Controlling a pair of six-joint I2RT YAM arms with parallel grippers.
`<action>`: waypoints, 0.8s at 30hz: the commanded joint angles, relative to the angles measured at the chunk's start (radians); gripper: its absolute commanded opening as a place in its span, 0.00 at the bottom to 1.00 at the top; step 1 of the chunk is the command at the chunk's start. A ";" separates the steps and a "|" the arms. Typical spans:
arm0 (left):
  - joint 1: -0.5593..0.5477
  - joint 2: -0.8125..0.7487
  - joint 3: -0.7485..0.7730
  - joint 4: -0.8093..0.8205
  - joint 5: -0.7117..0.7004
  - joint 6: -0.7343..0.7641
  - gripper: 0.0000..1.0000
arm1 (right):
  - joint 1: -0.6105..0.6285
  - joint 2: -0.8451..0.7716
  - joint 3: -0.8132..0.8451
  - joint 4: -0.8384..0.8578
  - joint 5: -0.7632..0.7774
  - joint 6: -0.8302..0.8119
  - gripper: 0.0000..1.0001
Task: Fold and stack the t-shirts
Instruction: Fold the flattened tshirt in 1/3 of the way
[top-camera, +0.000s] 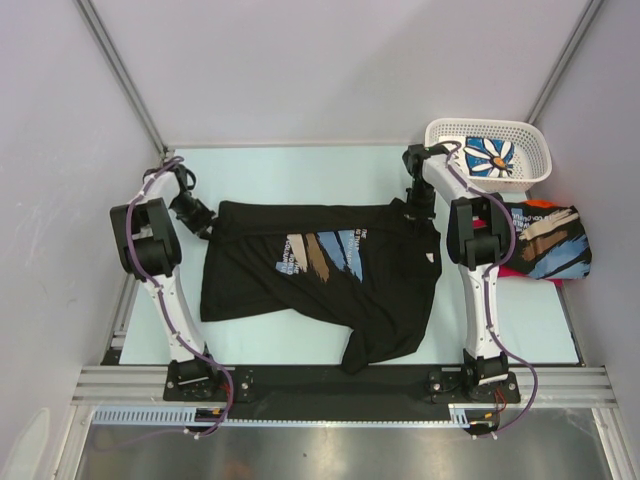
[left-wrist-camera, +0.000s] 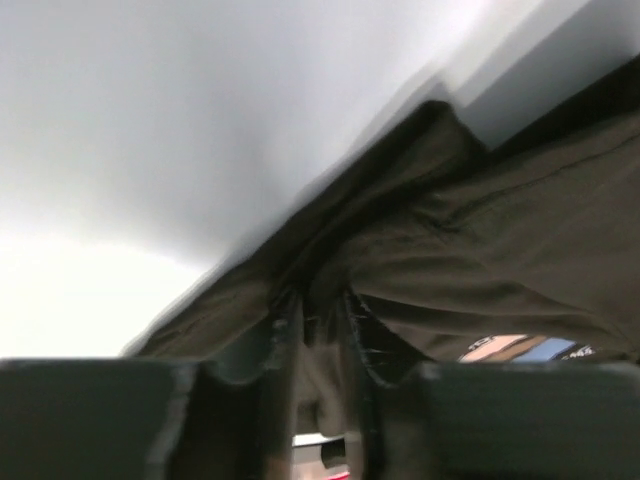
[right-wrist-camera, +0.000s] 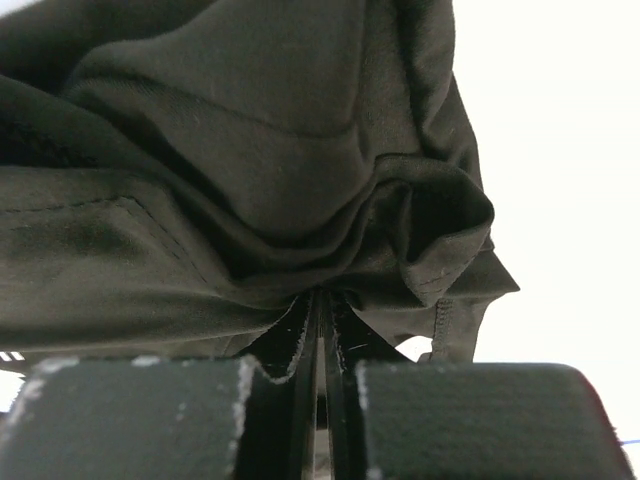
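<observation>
Pinching a stitched, creased edge of the black soft-cloth t-shirt (top-camera: 320, 285) with the right fingers (right-wrist-camera: 345, 345) pressed together. Holding the left fingers (left-wrist-camera: 282, 350) slightly apart, a limp fold between them. Lying rumpled across the pale-green counter (top-camera: 300, 165), showing tan, light-blue and white brush-strokes; lettering too small to read.

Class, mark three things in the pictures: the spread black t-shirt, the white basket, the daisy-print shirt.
spread black t-shirt (top-camera: 320, 290): top view, plain cloth below the print.
white basket (top-camera: 487, 124): top view, far rim.
daisy-print shirt (top-camera: 489, 157): top view, the daisy's petals.
</observation>
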 joint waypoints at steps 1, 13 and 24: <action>0.003 -0.022 -0.055 -0.013 0.008 0.011 0.29 | 0.011 0.040 0.007 -0.092 -0.027 -0.016 0.09; 0.003 -0.199 -0.081 -0.004 -0.040 0.016 0.98 | 0.008 -0.144 0.116 -0.099 -0.019 -0.050 0.65; -0.030 -0.237 0.020 0.010 0.046 0.022 1.00 | 0.002 -0.205 0.052 0.134 -0.045 -0.073 0.75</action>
